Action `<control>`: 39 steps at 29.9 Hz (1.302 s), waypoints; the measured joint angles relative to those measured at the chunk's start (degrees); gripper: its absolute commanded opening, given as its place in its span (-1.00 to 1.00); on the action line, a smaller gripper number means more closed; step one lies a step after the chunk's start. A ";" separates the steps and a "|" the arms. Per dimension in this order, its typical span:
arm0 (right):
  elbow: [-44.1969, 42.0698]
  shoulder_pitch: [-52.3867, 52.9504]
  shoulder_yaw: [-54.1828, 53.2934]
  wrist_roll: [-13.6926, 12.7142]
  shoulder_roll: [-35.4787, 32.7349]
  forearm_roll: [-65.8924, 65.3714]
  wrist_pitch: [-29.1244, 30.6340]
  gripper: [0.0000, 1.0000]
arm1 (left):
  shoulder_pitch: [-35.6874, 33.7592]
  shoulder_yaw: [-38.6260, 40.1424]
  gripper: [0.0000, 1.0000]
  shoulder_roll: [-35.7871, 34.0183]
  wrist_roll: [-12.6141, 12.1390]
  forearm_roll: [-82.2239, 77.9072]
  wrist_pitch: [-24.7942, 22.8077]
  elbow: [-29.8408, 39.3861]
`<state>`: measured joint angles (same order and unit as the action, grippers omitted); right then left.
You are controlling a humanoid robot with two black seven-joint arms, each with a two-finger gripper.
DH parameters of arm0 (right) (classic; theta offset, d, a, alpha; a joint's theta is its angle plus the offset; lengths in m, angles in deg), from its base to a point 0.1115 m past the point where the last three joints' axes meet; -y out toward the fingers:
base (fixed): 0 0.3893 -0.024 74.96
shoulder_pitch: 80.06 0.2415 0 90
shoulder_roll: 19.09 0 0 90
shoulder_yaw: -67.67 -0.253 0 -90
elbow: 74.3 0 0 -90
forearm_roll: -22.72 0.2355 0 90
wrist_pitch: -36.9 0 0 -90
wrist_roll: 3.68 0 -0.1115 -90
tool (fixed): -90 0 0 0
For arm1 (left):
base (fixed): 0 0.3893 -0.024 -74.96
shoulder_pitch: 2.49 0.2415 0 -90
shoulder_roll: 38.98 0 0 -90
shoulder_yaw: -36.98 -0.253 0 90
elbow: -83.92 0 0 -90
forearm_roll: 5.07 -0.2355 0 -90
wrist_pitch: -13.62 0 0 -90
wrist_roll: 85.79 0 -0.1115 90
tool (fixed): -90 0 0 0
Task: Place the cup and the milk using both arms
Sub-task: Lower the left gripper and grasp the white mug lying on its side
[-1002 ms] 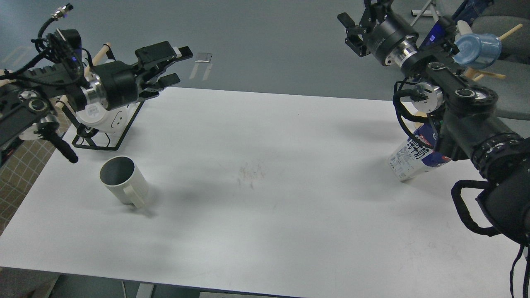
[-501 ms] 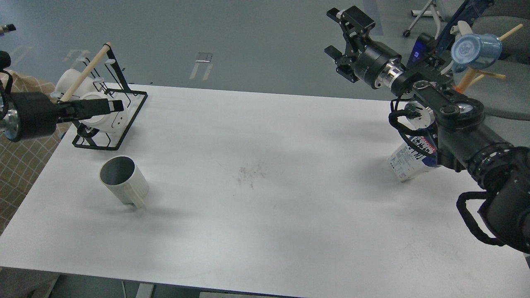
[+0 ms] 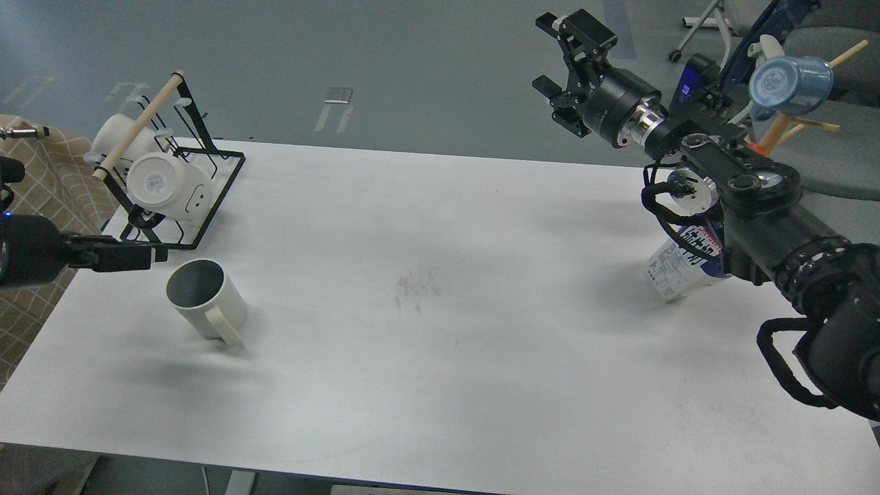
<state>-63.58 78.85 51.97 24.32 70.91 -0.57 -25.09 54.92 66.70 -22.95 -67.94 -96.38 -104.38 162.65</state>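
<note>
Left gripper (image 3: 141, 256) points toward the cup (image 3: 205, 300), just short of it; fingers seen edge-on, separation cannot be determined; cup upright on the white surface (image 3: 440, 330), left side; milk (image 3: 684, 261) stands at right edge, partly behind the right arm; right gripper (image 3: 560, 65) raised, fingers spread, empty

White table (image 3: 440, 357): smooth cream cup (image 3: 206, 302), upright, left side, handle toward viewer. Black wire rack (image 3: 185, 199), far-left corner, holding glossy white mugs (image 3: 168, 185). Milk carton (image 3: 684, 265), right edge, partly hidden behind right arm. Left gripper (image 3: 148, 256), fingers indistinct, just beside cup. Right gripper (image 3: 560, 65), fingers spread, raised beyond far edge. Light-blue cup (image 3: 787, 82) on wooden peg, far right.
</note>
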 measured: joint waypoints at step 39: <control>-0.80 0.18 0.16 0.00 0.00 0.00 -0.01 1.00 | 0.56 -1.23 0.90 11.58 -0.36 -2.12 -0.01 -9.44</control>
<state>-64.37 79.04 52.13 24.32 70.91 -0.57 -25.11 55.48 65.47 -11.38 -68.30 -98.50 -104.38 153.21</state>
